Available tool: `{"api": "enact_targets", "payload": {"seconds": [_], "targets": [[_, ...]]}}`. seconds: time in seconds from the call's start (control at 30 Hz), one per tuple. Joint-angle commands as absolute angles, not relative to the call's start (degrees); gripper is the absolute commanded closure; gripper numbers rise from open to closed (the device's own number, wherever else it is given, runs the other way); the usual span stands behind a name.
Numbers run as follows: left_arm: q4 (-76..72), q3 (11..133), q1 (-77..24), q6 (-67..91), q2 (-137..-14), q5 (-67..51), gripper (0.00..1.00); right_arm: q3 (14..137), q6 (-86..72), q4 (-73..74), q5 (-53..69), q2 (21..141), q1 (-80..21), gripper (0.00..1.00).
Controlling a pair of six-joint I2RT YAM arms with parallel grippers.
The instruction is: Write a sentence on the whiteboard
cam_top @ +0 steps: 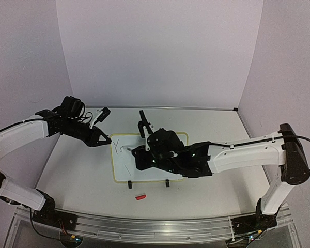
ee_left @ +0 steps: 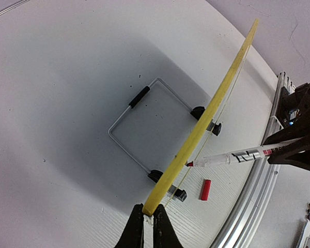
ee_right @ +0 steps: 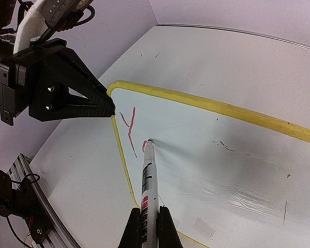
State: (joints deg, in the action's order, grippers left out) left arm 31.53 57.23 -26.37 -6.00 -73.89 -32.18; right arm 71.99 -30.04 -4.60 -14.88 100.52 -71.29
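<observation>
The small rectangular white whiteboard [cam_top: 125, 166] with a thin yellow frame sits mid-table, long axis left-right. The left gripper [ee_left: 149, 214] is pinched on its far-left corner. The right gripper [ee_right: 146, 211] clamps a white-barrelled marker [ee_right: 148, 173], its tip touching the board just right of the sentence's 1 red "Y" [ee_right: 130, 127]. The writing should probably run rightward.

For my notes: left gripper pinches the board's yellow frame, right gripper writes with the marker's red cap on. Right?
No: the red cap lies on the table near the whiteboard, off the marker; the top external view shows it. The rest holds.
</observation>
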Motion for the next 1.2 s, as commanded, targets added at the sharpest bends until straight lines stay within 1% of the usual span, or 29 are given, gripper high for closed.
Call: {"api": "enact_targets", "payload": {"seconds": [0.0,0.47,0.77,1.0,1.17], "targets": [[33.31,57.96,-26.90,-6.42,-72.86,-30.80,1.00,74.04,-30.50,-3.89,-16.24,102.01,-71.02,1.00],[33.27,57.95,-27.11,-6.42,-73.08,-30.67,1.00,72.99,-31.39,-2.63,-15.30,101.76,-71.10,1.00],[33.35,57.98,-27.07,-6.51,-73.09,-30.43,1.00,74.97,-30.38,-3.44,-13.59,103.47,-71.10,1.00],[33.42,57.99,-27.04,-6.52,-73.06,-30.10,1.00,71.36,-29.94,-9.05,-10.60,98.87,-71.20,1.00],[33.38,58.00,-27.07,-6.54,-73.21,-30.14,1.00,68.86,-30.44,-8.92,-14.53,95.71,-71.19,1.00]]}}
